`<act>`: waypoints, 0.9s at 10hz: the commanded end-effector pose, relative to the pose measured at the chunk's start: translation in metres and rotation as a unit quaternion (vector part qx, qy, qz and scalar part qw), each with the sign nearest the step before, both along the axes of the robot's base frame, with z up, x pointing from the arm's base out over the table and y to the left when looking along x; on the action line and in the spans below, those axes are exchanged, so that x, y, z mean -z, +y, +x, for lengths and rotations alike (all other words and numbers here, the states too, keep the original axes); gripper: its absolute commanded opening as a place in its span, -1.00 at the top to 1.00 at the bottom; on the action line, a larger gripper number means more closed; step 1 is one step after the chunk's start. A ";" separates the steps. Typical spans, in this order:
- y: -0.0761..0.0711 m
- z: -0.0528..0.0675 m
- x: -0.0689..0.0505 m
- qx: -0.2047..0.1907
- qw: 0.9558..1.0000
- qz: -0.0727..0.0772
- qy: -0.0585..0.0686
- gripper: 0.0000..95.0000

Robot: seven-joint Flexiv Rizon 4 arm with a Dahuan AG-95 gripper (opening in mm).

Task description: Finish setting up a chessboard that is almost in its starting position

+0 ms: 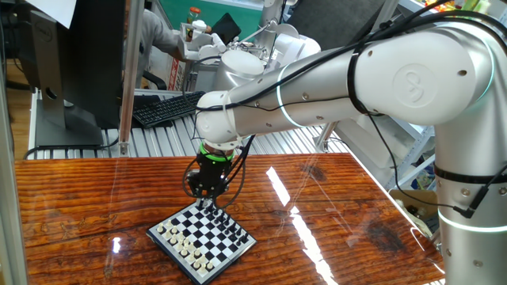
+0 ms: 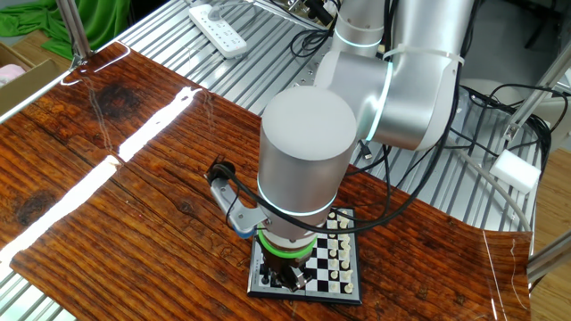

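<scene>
The chessboard (image 1: 203, 236) is a small dark-rimmed board near the front of the wooden table. White pieces (image 1: 184, 246) line its near-left edge and black pieces (image 1: 233, 226) its far-right edge. My gripper (image 1: 209, 204) points straight down over the board's far corner, its fingertips right at the black pieces there. The fingers look close together, but the gap is too small to judge. In the other fixed view the arm's wrist covers most of the board (image 2: 343, 267) and the gripper (image 2: 287, 278) is barely visible among the black pieces.
A keyboard (image 1: 162, 107) and a monitor stand on the slatted metal surface behind the table. A person (image 1: 170, 36) is at the back. A power strip (image 2: 217, 29) and cables lie beyond the table's far edge. The arm's base stands right of the board.
</scene>
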State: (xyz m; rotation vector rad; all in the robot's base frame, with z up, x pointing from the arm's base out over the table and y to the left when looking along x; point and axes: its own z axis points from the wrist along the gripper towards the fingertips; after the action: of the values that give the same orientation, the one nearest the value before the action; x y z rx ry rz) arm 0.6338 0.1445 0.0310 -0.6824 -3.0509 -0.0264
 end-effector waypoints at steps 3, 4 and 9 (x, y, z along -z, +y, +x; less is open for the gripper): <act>0.001 0.001 0.002 0.000 1.000 0.000 0.003 1.00; 0.001 0.001 0.003 -0.001 1.000 0.000 0.003 1.00; 0.001 0.001 0.003 0.000 1.000 -0.006 -0.002 1.00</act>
State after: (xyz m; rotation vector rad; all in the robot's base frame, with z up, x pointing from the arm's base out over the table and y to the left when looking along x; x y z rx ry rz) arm 0.6352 0.1456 0.0284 -0.6853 -3.0580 -0.0084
